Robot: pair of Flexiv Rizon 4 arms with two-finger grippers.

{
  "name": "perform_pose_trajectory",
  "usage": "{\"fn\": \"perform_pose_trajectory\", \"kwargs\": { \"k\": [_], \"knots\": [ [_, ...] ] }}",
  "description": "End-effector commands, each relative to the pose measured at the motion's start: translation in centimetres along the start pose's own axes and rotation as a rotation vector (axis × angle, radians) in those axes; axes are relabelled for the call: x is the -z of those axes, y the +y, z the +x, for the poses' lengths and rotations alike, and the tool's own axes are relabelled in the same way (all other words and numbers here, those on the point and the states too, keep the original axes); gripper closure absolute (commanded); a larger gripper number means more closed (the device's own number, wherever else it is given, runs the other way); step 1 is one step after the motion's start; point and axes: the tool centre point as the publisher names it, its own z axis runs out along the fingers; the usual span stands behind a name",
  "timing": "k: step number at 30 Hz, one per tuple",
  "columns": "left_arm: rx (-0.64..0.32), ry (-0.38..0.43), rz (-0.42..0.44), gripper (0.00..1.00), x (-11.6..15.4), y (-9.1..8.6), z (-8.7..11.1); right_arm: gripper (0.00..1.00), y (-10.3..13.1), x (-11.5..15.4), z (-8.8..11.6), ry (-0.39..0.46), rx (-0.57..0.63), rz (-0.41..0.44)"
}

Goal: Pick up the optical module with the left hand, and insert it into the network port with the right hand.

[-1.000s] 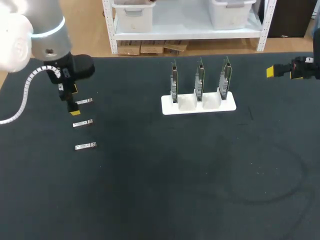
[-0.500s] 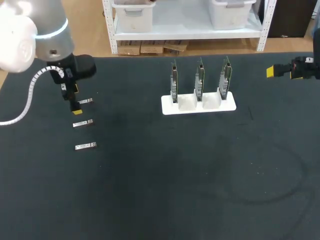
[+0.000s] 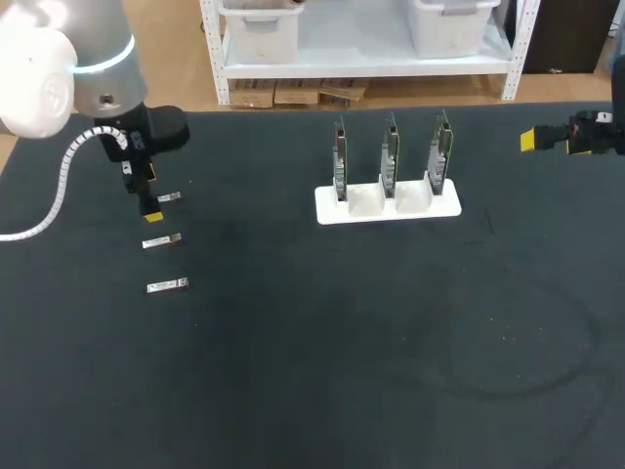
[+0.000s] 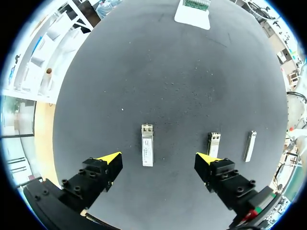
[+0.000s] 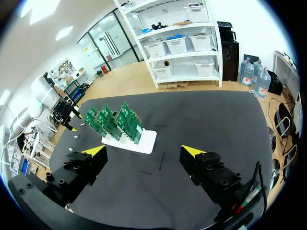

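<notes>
Shifted slightly toward the far edge: left gripper (image 3: 146, 202) now hovers by the farthest optical module (image 3: 168, 196) of three, while right gripper (image 3: 532, 140) is unmoved, well apart beyond the board rack (image 3: 388, 205). On the left wrist we have fingers wide and that module (image 4: 147, 151) flat between them, just ahead, long axis square to the closing line. On the right wrist we have fingers wide, empty, rack (image 5: 139, 142) ahead.

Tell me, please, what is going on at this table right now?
The left end effector hangs open over one small silver metal optical module, the end one of a row of three on the black table; nothing is gripped yet. The right end effector is open and empty at the table's far right side. The white stand holding three upright green circuit boards is untouched.
</notes>
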Motion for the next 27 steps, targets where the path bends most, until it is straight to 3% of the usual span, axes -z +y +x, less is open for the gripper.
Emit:
{"fn": "perform_pose_trajectory", "kwargs": {
  "k": [1, 27],
  "knots": [
    [0.003, -0.003, 0.009, 0.0, -0.3, 0.3, -0.1, 0.0, 0.0, 0.0, 0.0, 0.0, 0.0, 0.0],
    [0.017, 0.031, 0.025, 0.0, -1.7, 0.2, 0.1, 0.0, 0.0, 0.0, 0.0, 0.0, 0.0, 0.0]
  ]
}}
